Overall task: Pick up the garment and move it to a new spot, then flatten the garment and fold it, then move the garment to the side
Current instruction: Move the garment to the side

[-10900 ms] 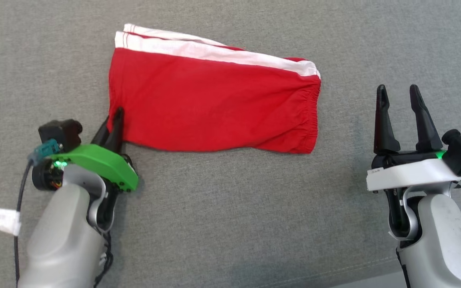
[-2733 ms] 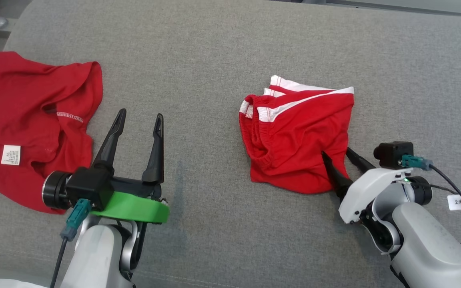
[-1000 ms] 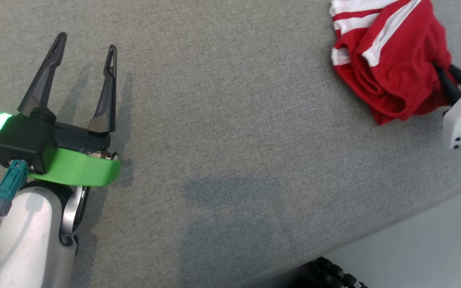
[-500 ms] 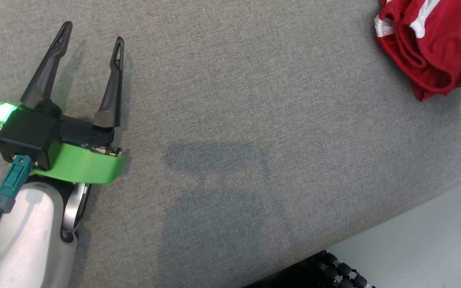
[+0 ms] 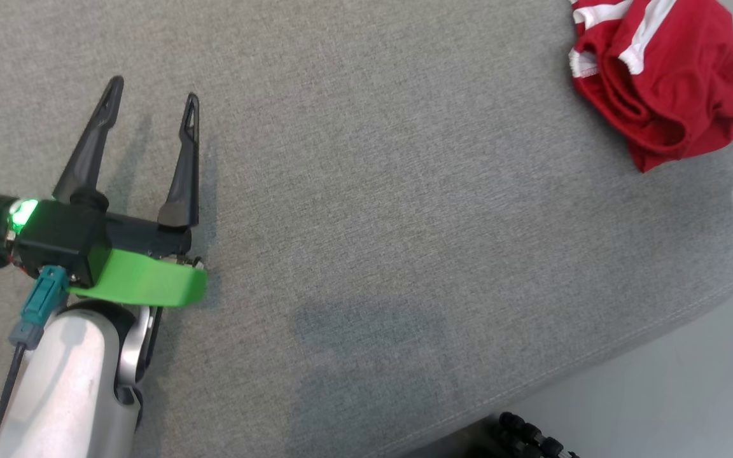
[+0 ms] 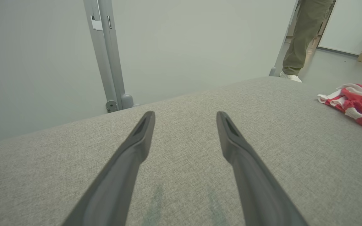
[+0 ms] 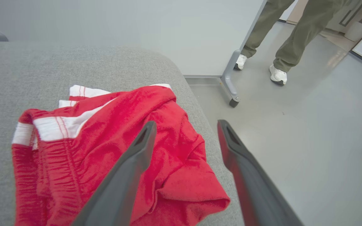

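Grey woven fabric (image 5: 366, 191) stretches under both my arms like a wide padded cushion with a rounded edge. Beyond that edge lies a smooth pale grey floor (image 7: 309, 141).

My left gripper (image 5: 154, 89) hangs low over the bare fabric with its two long dark fingers spread wide and nothing between them. Its wrist camera looks between those fingers across the cushion to a pale wall and a grey metal upright post (image 6: 105, 53).

My right gripper (image 7: 186, 122) is spread wide too and holds nothing. The crumpled red shorts with white side stripes and a gathered elastic waistband (image 7: 99, 150) lie just ahead of it and below it, close to the cushion's rounded corner. One of the right fingers (image 7: 130, 163) crosses in front of the red cloth, and the other stands over the floor past the edge. Whether the first one touches the cloth I cannot tell. From my head camera the shorts sit directly beside that gripper, well apart from my left gripper.

Past the right gripper, a person in olive trousers (image 7: 294, 31) and white shoes (image 7: 278, 75) stands on the floor beside a grey metal leg with a small caster (image 7: 231, 81).

Near my base, a dark ribbed thing (image 5: 532, 439) pokes in, too cropped to identify.
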Controlling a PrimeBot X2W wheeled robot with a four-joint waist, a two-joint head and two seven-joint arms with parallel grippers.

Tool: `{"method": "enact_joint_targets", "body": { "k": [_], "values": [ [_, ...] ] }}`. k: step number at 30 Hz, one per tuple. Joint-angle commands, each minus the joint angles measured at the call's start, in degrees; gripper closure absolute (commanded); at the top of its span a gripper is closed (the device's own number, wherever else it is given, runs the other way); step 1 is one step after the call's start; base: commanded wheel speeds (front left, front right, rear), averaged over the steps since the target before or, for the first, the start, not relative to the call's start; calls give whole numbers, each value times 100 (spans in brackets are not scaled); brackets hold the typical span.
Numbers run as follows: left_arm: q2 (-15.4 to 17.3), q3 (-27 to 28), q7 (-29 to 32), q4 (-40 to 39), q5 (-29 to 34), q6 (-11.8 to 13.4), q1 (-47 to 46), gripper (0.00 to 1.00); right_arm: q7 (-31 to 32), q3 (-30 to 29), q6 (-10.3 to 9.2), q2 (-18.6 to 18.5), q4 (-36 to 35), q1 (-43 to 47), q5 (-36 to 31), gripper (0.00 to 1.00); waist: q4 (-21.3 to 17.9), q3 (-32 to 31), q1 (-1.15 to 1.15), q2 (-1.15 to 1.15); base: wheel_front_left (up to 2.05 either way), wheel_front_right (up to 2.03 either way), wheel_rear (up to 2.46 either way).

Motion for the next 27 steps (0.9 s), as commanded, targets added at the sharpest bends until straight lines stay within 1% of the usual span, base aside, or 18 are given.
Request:
{"method": "enact_joint_targets", "body": {
  "k": [1,3,7,8,11,14,17,22,27],
  "values": [
    [-18,37,-61,55,-72,56,145,0,-22,-206,-10,197,-259,317,-91,0,-41,-364,0,0,0,0,0],
    [-75,59,-124,101,-122,110,245,0,-22,-548,-10,485,-764,642,-168,0,-11,-535,0,0,0,0,0],
    [-181,6,-194,207,-214,148,385,0,-23,-905,-10,1019,-1623,1327,-382,0,155,-837,0,0,0,0,0],
    [-181,6,-194,207,-214,148,385,0,-23,-905,-10,1019,-1623,1327,-382,0,155,-837,0,0,0,0,0],
    [-242,-32,-236,286,-251,157,489,0,-23,-969,-9,1396,-2097,1658,-533,0,282,-1034,0,0,0,0,0],
    [-292,-67,-282,361,-283,200,589,0,-23,-952,-9,1656,-2382,1889,-616,0,423,-1209,0,0,0,0,0],
    [-326,-64,-326,417,-333,254,720,0,-23,-895,-9,1838,-2548,1967,-710,0,589,-1356,0,0,0,0,0],
    [-419,-13,-446,529,-453,337,872,0,19,-736,-9,2003,-2789,1981,-870,0,989,-1592,0,0,0,0,0],
    [-483,77,-597,695,-578,428,1083,0,142,-592,-9,2000,-2846,2072,-973,0,1405,-1888,0,0,0,0,0]
  ]
}}
